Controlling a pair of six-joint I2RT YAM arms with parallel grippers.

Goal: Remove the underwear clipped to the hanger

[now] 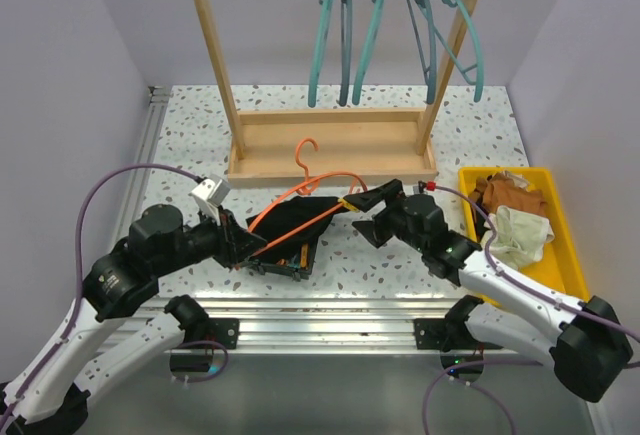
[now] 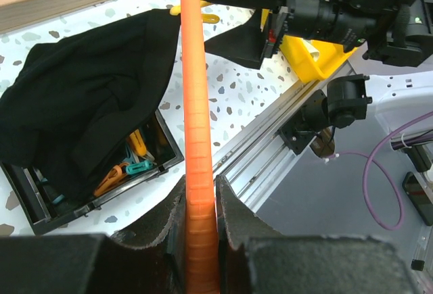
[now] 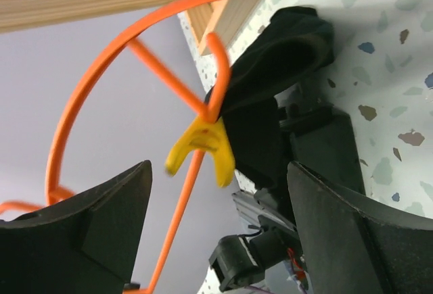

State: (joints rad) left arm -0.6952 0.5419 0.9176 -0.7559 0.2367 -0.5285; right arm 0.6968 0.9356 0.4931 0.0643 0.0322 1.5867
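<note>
Left hand [image 2: 201, 214]: fingers pressed together on the lower bar of the thin orange plastic hanger [image 2: 192, 105], a single-point grip near one end. Right hand [image 3: 218, 167]: fingers spread and holding nothing, with the small yellow plastic clip [image 3: 201, 147] sitting between them.

The long black cloth underwear piece [image 2: 88, 98] hangs from that clip. It's draped across the open black plastic box of spare clips [image 2: 40, 198], near centre of the speckled bench [image 1: 400, 255]. The cream-white brief [image 1: 520, 235] lies in the yellow plastic bin [image 1: 572, 255] at the right, so my read is that only the black piece is left.

Risks from here:
- The clip is small and tilted. If the right hand closes off-axis it pinches cloth or hanger wire, not the clip's wings, and the clip won't open.
- The hanger can pivot in the left hand's grip, so any push from the right hand swings the clip out of line.
- The cloth lies over the box. Pulling it sideways could drag or tip the box and spill clips.
- The clip may pop off and fly.
</note>
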